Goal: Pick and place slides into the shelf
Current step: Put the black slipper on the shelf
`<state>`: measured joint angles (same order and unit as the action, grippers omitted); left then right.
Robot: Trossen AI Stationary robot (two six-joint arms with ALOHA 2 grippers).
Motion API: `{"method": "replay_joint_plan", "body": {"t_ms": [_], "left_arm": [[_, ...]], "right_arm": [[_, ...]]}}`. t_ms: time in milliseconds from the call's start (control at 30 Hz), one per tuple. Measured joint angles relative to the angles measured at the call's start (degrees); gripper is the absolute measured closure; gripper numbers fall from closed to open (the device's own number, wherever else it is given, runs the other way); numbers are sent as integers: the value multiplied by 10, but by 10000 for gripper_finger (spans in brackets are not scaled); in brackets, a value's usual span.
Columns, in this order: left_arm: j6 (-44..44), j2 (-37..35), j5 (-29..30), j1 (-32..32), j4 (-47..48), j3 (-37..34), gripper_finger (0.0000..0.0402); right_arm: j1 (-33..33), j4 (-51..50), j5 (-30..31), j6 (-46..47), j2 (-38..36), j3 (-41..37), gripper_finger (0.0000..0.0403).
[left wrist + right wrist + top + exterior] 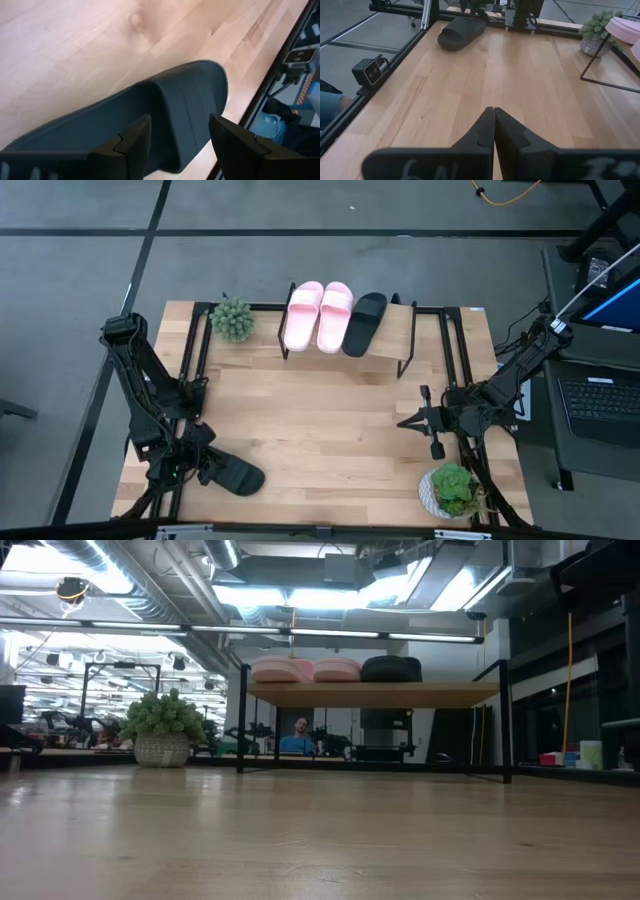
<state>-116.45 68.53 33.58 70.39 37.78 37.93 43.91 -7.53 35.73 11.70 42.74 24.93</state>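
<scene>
The shelf stands at the table's far edge, and its plank top also shows in the low view. Two pale pink slides and one black slide lie side by side on its top. A second black slide lies on the table near the near left corner. It also shows in the right wrist view. My left gripper is open, with one finger on either side of this slide's wide strap. My right gripper is shut and empty above the table's right side. My left gripper's open fingers straddle the black slide's strap from above. I cannot tell whether they touch it. The slide lies flat on the table.
A small potted plant stands left of the shelf. A leafy green plant stands at the near right corner. The shelf top is bare at its right end. A person sits far behind the table.
</scene>
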Motion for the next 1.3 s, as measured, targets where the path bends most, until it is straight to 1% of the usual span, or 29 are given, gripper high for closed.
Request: {"method": "replay_joint_plan", "body": {"t_ms": [100,567,667,733,933,1067,1300], "left_arm": [[-2,1,-12,0,0,0,211],[0,2,-18,-34,-7,0,212],[-1,3,-43,-40,-14,0,212],[-2,11,-52,-45,-21,0,211],[0,36,-52,-51,-66,0,212],[0,57,-63,-52,-76,0,212],[0,88,-56,-54,-113,0,212]], "right_arm": [[0,0,0,0,0,0,393],[0,0,0,0,0,0,393],[0,0,0,0,0,0,393],[0,0,0,0,0,0,393],[0,-2,0,0,0,0,393],[0,-6,0,0,0,0,393],[0,-7,0,0,0,0,393]]}}
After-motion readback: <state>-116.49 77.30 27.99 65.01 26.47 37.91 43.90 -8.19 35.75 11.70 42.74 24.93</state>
